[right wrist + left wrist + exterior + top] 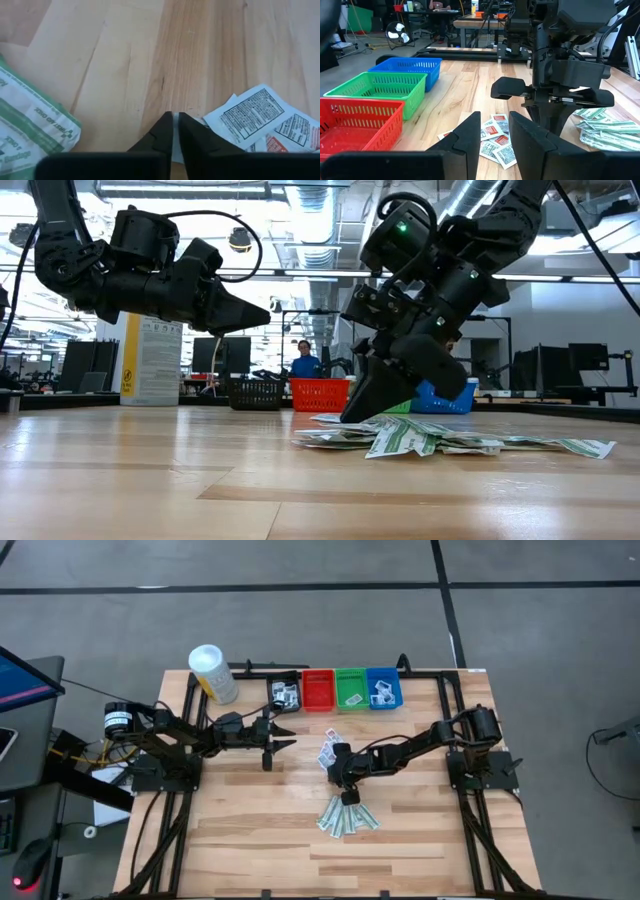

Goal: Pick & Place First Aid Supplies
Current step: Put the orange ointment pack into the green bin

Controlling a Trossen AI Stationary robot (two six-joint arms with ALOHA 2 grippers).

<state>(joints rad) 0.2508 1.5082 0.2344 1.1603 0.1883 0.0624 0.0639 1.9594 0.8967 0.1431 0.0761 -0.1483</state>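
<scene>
First aid supplies lie mid-table. A cluster of white packets [328, 751] with red and dark print lies toward the far side, and a heap of pale-green wrapped strips [347, 817] lies nearer. My right gripper [337, 772] stands between the two groups, tips down at the table [352, 418], its fingers drawn together on a thin pale sliver. A white packet with black print [250, 117] lies just beside its fingers. My left gripper [283, 743] hovers level to the left, open, with nothing between its fingers [495, 137]. My right gripper has its two fingers closed on a thin pale edge [174, 145] that seems to belong to a white packet; the fingers hide the rest of it. They slant down from the table's right side. The packet stays low at the tabletop, not lifted clear.
Black [285, 692], red [318, 690], green [351, 688] and blue [384, 688] bins stand in a row at the far edge. A white canister [213, 673] stands at the far left corner. Bare wood lies toward the near edge.
</scene>
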